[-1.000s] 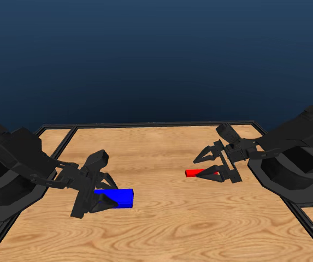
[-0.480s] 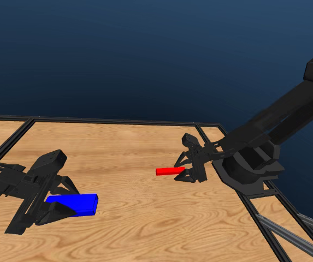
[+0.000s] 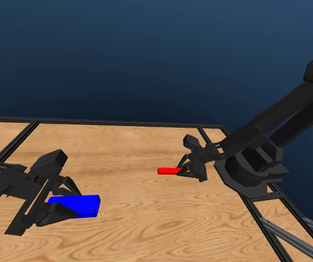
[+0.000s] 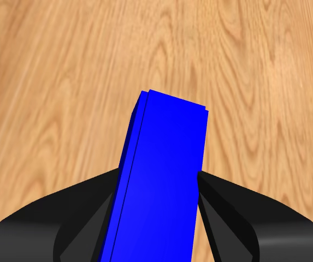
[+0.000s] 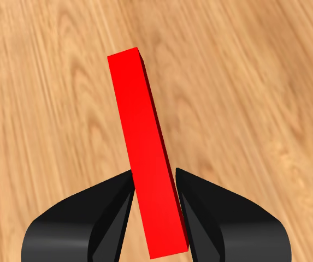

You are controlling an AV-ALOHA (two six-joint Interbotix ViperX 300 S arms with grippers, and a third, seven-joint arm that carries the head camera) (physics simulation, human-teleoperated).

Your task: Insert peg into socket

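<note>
Head view: a wooden table (image 3: 161, 218) with pale, wavy grain fills the lower half of the picture, bordered by a thin black frame (image 3: 118, 122) that also divides off strips at both sides. Behind it the backdrop is a plain dark blue gradient with no walls or furnishings.

The left gripper (image 3: 55, 210) sits low at the near left of the table, its two jaws closed against the sides of the blue socket (image 3: 80, 206), which lies lengthwise along the jaws and projects toward the middle. The left wrist view confirms this: both jaws press the socket's (image 4: 161, 180) long faces, with wood grain beyond its far end. Whether the socket rests on the surface or is just clear of it cannot be told.

The right gripper (image 3: 192, 169) stands at the right of centre, farther back, its jaws clamped on one end of the red peg (image 3: 170, 171), which points toward the left arm. In the right wrist view the peg (image 5: 145, 147) runs slightly askew between the jaws.

Peg and socket are well apart.
</note>
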